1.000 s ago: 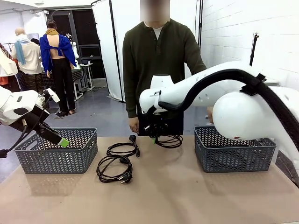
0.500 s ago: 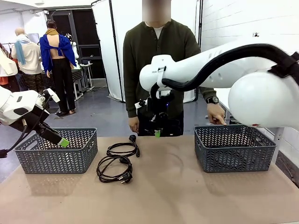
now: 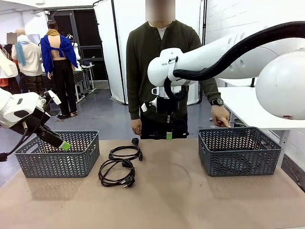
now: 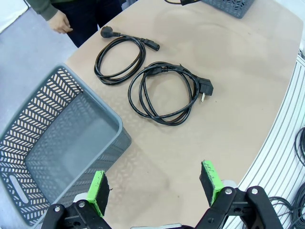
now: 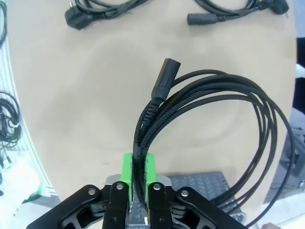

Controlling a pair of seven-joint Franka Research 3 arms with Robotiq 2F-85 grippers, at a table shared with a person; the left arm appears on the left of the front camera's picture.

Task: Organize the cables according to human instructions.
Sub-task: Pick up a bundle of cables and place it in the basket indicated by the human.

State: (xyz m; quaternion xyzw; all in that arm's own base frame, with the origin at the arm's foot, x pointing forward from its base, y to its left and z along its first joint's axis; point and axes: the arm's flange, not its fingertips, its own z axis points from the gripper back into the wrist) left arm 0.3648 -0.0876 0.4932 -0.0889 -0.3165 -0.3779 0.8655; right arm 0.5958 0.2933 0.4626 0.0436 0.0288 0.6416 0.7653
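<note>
In the front view the person (image 3: 161, 57) in a dark olive top stands at the far side of the table (image 3: 190, 200), one hand (image 3: 220, 116) low by the far rim of the grey basket at right (image 3: 238, 151). The right arm reaches in from the upper right to the middle of the frame, and the right gripper (image 3: 168, 135) hangs in front of the person's dark trousers, where its load is hard to make out. Small dark print on that arm's white shell is too small to read. At the left edge the left gripper (image 3: 62, 144) hovers over the grey basket at left (image 3: 57, 157). Two coiled cables lie on the table between the baskets, the farther coil (image 3: 125, 152) just behind the nearer coil (image 3: 116, 172). In the left wrist view the green pads (image 4: 97, 185) stand spread wide with nothing between them, above bare table and the near corner of the left basket. The two coils lie in the upper middle, the nearer one ending in an angled plug (image 4: 205, 88), and no lettering shows on it. In the right wrist view the pads are pressed together, pinching a bundle of strands of the held cable (image 5: 224, 119), whose loops swing out to the right and whose straight connector (image 5: 166, 78) points up the frame; the other two cables cross the top edge and no label is legible
</note>
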